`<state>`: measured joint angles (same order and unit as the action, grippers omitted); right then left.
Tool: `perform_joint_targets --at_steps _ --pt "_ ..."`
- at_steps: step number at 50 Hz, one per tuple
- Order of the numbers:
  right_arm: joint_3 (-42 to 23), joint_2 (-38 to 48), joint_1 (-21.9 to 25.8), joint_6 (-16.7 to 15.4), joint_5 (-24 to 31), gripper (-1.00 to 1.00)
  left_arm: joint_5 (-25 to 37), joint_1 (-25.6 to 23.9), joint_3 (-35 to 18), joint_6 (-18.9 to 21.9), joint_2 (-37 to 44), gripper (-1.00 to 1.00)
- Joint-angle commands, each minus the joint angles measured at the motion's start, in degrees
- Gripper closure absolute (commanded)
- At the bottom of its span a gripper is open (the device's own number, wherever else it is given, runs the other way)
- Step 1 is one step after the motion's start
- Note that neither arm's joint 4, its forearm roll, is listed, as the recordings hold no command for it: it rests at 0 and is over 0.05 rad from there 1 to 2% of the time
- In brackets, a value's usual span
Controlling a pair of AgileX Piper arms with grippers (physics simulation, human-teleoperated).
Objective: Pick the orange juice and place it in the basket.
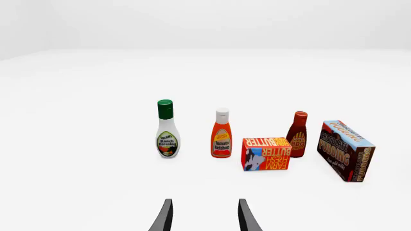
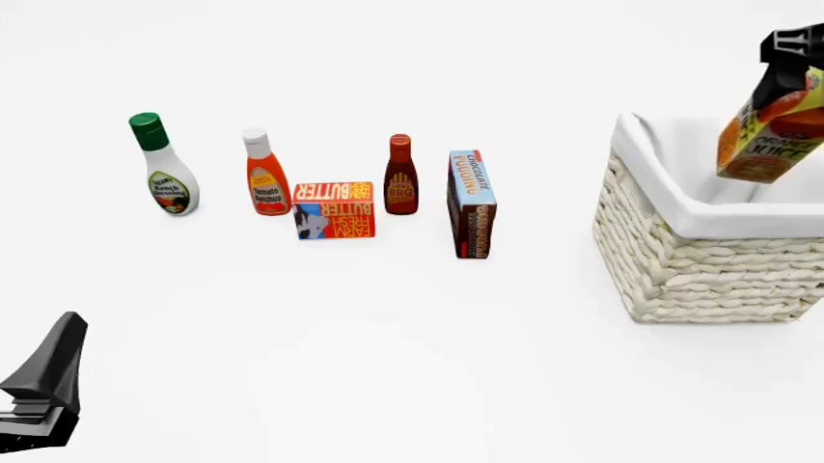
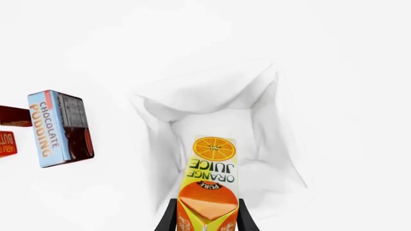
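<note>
Orange juice, gripped, hangs over the basket's lining, right wrist view shows.

Orange juice held tilted over the basket, frame's right.
Right gripper grips its top, upper right corner.

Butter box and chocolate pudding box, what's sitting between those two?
In the front view, the dark red BBQ sauce bottle stands between the butter box and the pudding box, slightly farther back.
</note>
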<state>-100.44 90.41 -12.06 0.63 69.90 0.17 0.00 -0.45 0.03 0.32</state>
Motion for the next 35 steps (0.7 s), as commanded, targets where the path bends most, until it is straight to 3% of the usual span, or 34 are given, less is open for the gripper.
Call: perform_joint_targets --at_steps 1,35 --pt "-1.19 1.57 0.38 1.99 -0.01 1.0 0.0 -0.01 0.0 0.0 0.0 -1.0" --pt "-0.74 6.28 0.6 4.79 -2.91 1.0 0.0 -0.01 0.0 0.0 0.0 -1.0"
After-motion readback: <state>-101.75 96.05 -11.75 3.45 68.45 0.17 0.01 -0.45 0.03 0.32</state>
